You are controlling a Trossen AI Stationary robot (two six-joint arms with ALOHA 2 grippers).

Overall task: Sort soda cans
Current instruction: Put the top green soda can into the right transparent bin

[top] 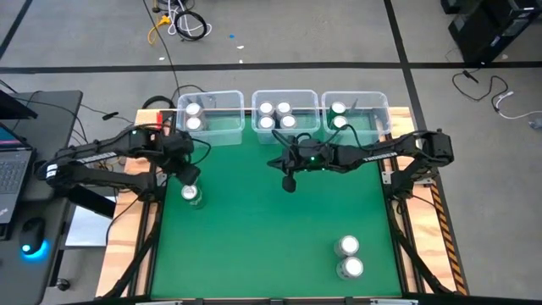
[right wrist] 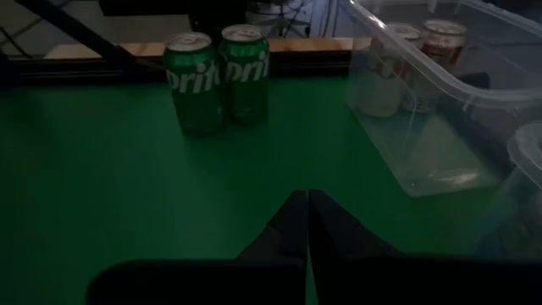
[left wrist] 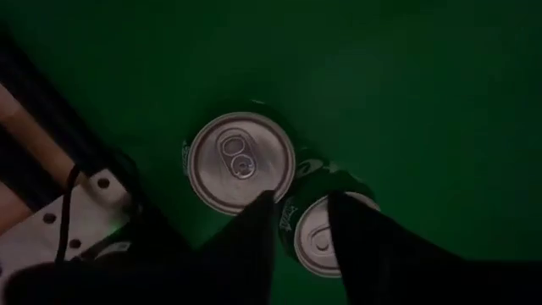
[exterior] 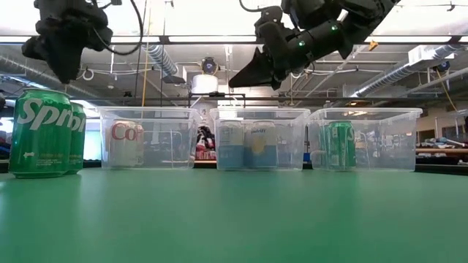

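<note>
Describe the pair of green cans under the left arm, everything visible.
The green cans are two Sprite cans of shiny aluminium, with green sides, white lettering and silver tops with pull tabs. Both stand upright on the green mat near its left edge, side by side and touching or almost so. The left tool hangs above them, its fingers parted over one can's top, gripping neither.

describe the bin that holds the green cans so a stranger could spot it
Three clear plastic bins line the far edge of the green table. Take the right-hand bin, beside the right arm. Its two cans are green; the other bins' are white or pale blue.
</note>
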